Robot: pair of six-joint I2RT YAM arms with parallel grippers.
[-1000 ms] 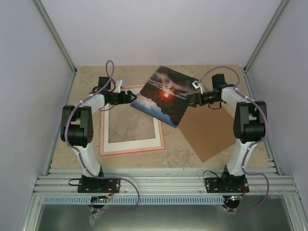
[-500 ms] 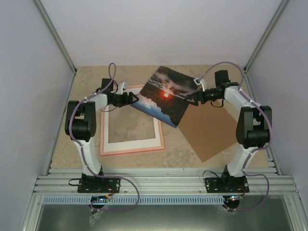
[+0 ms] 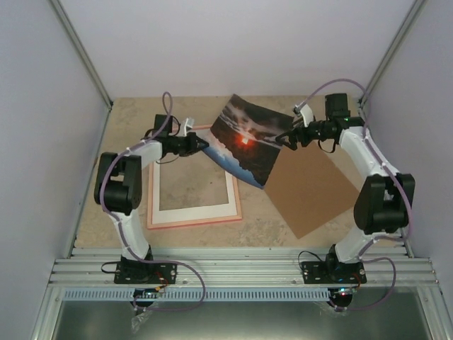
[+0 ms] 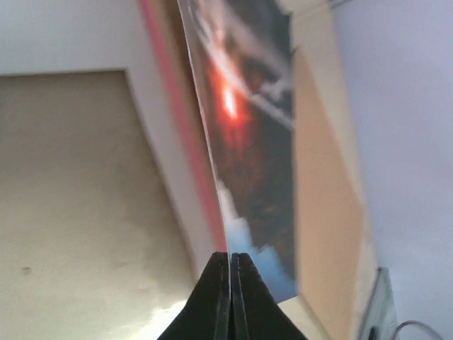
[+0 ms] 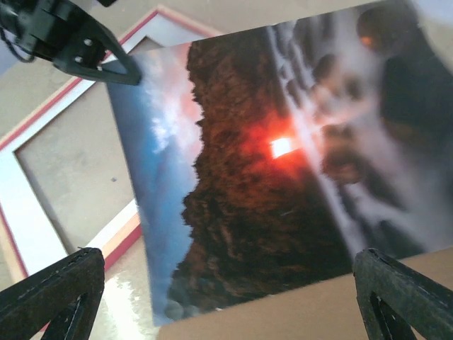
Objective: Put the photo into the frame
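The photo point(image 3: 248, 140), a red sun glow among dark clouds, hangs tilted above the table between the two arms. My left gripper point(image 3: 204, 145) is shut on the blue-white corner at its left end; the left wrist view shows the print point(image 4: 248, 134) edge-on, pinched at the fingertips of that gripper point(image 4: 231, 256). Just off the photo's right edge, my right gripper point(image 3: 289, 139) stands open, holding nothing. Its wrist view shows the photo point(image 5: 283, 177) ahead of the wide-apart fingers point(image 5: 56, 290). The frame point(image 3: 195, 219) lies flat at left, pink edge up, a white mat inside.
A brown backing board point(image 3: 308, 191) lies flat on the right, partly under the photo's lower edge. Bare tan tabletop shows through the frame opening point(image 3: 192, 185). Grey walls close in both sides, and an aluminium rail point(image 3: 241, 265) runs along the near edge.
My left gripper has closed on the photo's left corner. The right arm has drawn back up and to the right, away from the photo's edge, with its jaws open. The photo shifted slightly right.
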